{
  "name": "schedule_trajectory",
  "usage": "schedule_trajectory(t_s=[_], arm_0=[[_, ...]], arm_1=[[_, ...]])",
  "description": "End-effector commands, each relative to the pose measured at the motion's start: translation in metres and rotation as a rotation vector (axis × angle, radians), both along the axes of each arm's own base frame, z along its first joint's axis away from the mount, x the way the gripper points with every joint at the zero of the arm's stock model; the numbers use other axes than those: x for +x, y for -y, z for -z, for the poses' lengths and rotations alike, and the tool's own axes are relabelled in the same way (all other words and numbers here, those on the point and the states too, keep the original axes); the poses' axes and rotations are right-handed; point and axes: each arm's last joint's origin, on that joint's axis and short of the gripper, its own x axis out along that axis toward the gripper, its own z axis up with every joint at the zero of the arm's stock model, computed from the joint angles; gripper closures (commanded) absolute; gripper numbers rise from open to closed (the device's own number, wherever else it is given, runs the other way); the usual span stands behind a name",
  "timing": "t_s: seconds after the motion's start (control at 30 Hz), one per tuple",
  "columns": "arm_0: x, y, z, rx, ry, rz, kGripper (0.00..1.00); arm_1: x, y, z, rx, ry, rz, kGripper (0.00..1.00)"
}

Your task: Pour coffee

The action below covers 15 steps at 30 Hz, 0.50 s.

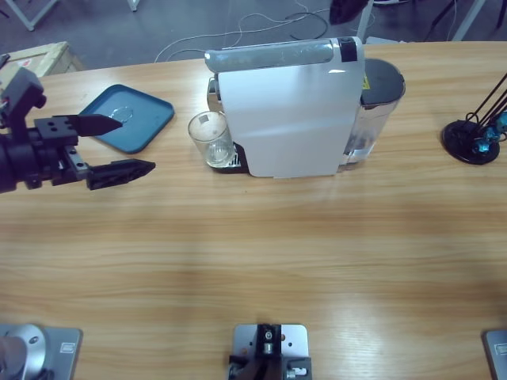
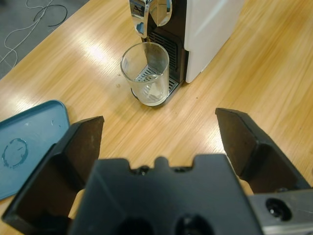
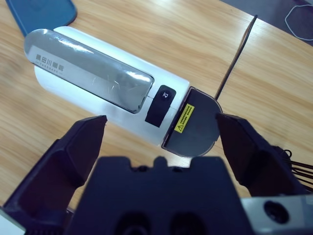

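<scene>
left wrist view looks along the left gripper (image 2: 159, 142), its jaws spread wide and holding nothing, aimed over bare counter (image 2: 254, 73) at the glass (image 2: 145, 73) a little way ahead. the glass is clear, straight-walled and looks empty, upright on the drip grille under the chrome spout (image 2: 142, 17) of the coffee machine (image 2: 205, 29). off to one side lies a blue tray (image 2: 29, 142) with a faint ring mark on it.

right wrist view looks down between the right gripper (image 3: 159, 142) jaws, also wide and empty, onto the machine's top: a silver lever, a black button (image 3: 160, 105) behind it, then the grey tank lid with a yellow warning label.

high view shows the left gripper (image 1: 119, 146) at the left edge, well apart from the glass (image 1: 210, 138), which stands against the front of the white machine (image 1: 293, 111).

the step in hand seems to be starting the brew. to do it well, the right gripper should narrow its jaws and come straight down on the button, not the lever, while the left stays clear of the glass so it isn't nudged off the grille.
</scene>
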Motion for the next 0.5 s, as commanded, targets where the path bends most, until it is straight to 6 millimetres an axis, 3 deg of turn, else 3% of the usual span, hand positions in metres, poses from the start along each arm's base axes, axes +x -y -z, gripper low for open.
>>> schedule_trajectory(t_s=[0.03, 0.5], arm_0=[[-0.0083, -0.0033, 0.0055, 0.0, -0.024, 0.012, 0.013], [-0.0083, -0.0033, 0.0092, 0.013, -0.036, 0.013, 0.013]], arm_1=[[0.0055, -0.0107, 0.0134, -0.026, -0.026, -0.013, 0.0], [0.0062, -0.0106, 0.0151, -0.039, -0.029, -0.007, 0.0]])
